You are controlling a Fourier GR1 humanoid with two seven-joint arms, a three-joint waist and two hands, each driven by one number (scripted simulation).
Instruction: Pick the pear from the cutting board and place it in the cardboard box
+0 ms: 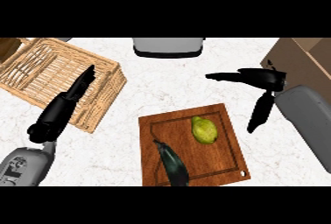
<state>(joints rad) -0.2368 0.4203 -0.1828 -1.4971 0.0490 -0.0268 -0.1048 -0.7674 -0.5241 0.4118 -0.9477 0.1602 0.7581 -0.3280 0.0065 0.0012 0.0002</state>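
Pear (204, 130): I see it on the cutting board (220, 157), long axis about upright in view.
Right robot hand (258, 83): fingers apart, empty, nearer; pear lies down-left.
Left robot hand (65, 105): fingers straight, far.

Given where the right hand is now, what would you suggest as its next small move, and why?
Probably bring the right hand down and left until it is over the pear. The hand is open and holds nothing, hovering beside the cardboard box, while the pear lies untouched on the cutting board next to an eggplant.
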